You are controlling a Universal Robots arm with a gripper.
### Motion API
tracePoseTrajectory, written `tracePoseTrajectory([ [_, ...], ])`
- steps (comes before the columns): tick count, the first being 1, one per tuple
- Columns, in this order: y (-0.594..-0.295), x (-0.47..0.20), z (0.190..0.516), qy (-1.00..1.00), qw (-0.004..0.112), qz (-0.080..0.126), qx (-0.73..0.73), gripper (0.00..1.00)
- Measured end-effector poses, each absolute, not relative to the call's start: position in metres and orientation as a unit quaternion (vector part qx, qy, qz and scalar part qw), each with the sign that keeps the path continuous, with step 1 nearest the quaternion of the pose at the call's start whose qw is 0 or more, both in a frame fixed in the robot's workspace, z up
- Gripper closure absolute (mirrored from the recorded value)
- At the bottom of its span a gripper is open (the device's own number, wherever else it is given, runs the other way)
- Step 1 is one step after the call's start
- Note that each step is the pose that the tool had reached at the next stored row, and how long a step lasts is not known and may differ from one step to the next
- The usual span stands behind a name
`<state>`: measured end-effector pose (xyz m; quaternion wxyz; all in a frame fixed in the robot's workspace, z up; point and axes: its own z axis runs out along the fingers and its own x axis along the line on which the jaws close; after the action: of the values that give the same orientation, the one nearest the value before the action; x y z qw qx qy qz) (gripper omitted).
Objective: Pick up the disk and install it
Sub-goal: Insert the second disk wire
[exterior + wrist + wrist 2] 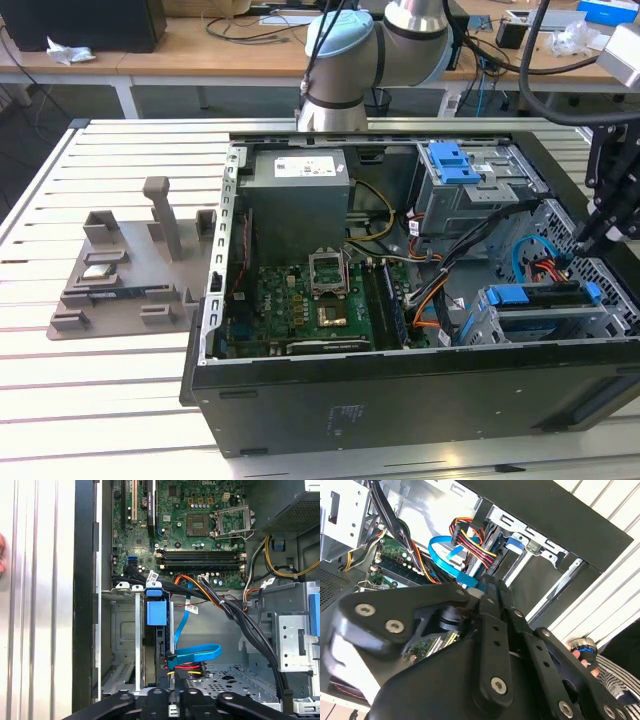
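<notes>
Exterior view high and oblique over the open computer case on a slatted table, both wrist views close inside it, sharing the drive bay's blue cable.

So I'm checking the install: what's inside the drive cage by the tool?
The disk in its blue carrier sits in the drive cage, with cables at its end. Its lower part is hidden by the tool.

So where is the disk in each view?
Exterior view: the disk sits in the drive cage at the exterior view's right.
First wrist view: disk edge-on in that cage.
Second wrist view: disk, blue carrier showing, past the coloured wires.
Shared landmark: blue flat cable beside it.
</notes>
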<state>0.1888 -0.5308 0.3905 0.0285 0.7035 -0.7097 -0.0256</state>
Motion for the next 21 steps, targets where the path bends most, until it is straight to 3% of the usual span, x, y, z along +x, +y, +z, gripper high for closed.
tracePoseTrajectory([
  [2, -0.531, 0.189, 0.390, -0.710, 0.028, -0.026, 0.703, 0.70],
  [11, -0.531, 0.177, 0.369, -0.709, 0.029, -0.025, 0.704, 0.70],
  [12, -0.531, 0.177, 0.369, -0.709, 0.029, -0.025, 0.704, 0.78],
  [14, -0.531, 0.177, 0.369, -0.709, 0.029, -0.025, 0.704, 0.84],
  [21, -0.533, 0.174, 0.361, -0.709, 0.029, -0.025, 0.705, 0.84],
])
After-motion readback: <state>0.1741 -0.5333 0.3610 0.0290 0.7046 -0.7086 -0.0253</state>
